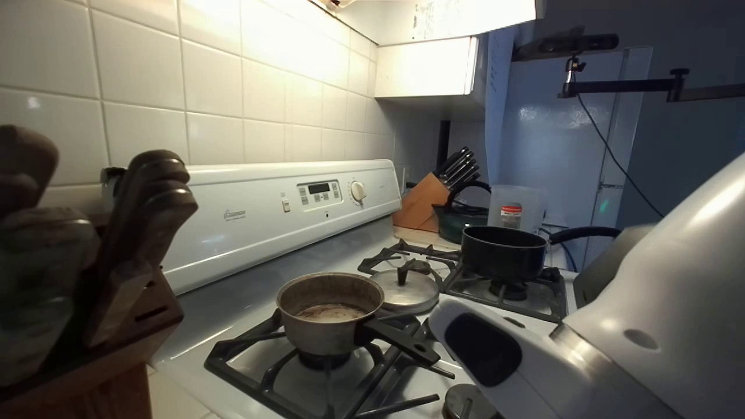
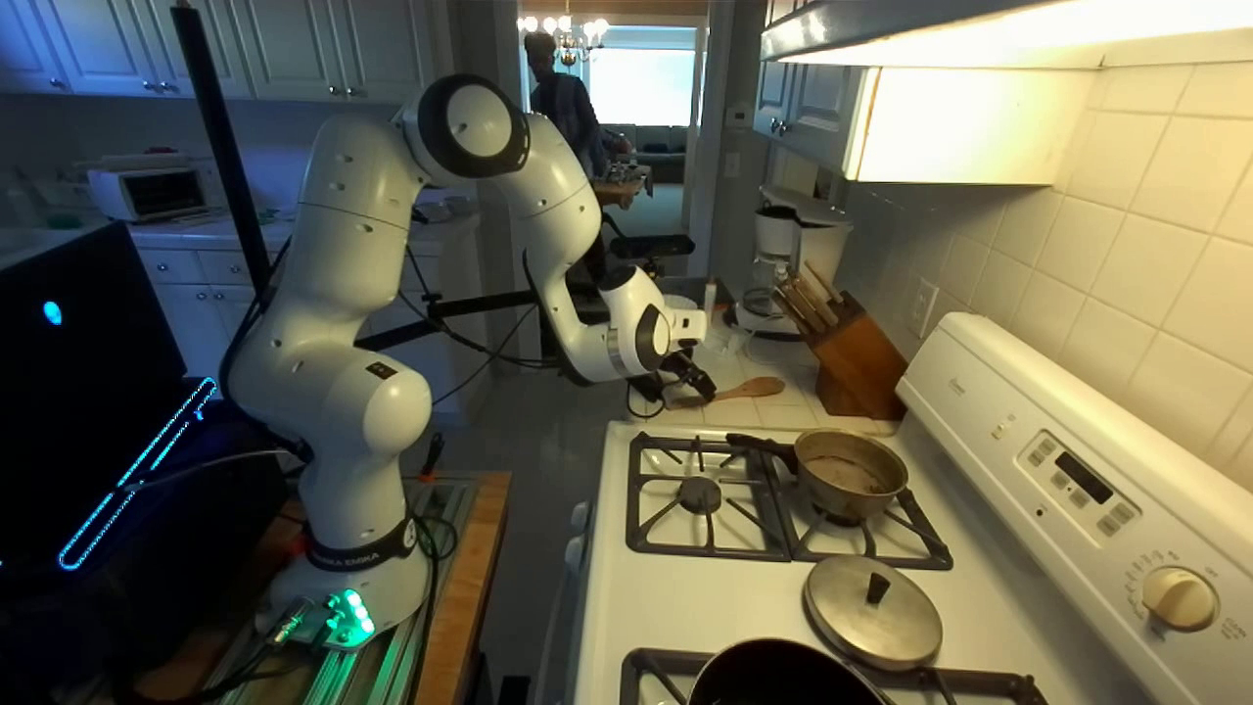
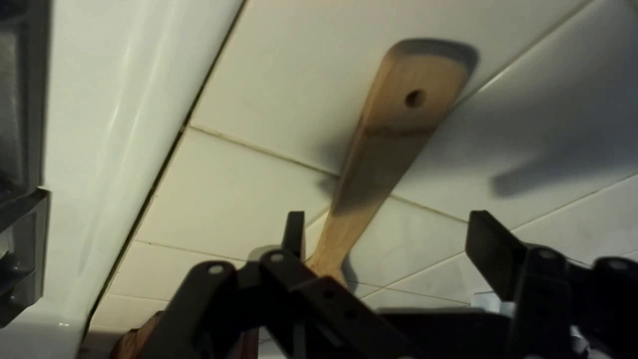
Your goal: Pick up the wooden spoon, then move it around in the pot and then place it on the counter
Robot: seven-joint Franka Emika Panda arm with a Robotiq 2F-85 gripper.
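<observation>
The wooden spoon [image 3: 384,154] lies on the white tiled counter [image 3: 239,194]; its wide handle end with a hole shows in the wrist view and its bowl in an exterior view [image 2: 756,388]. My gripper [image 3: 386,217] is open above the spoon, with the handle passing between the fingers, nearer the left finger in the wrist view. It also shows low over the counter in an exterior view [image 2: 695,380]. The fingers hide the spoon's far part in the wrist view. A small worn metal pot [image 2: 852,470] stands on a stove burner; it also shows in an exterior view [image 1: 329,334].
A brown wooden knife block [image 2: 857,357] stands beyond the spoon, by the stove. A metal lid [image 2: 871,617] lies on the white stove top [image 2: 675,597]. A black pot [image 1: 503,253] stands on another burner. The small pot's handle points sideways over the grate.
</observation>
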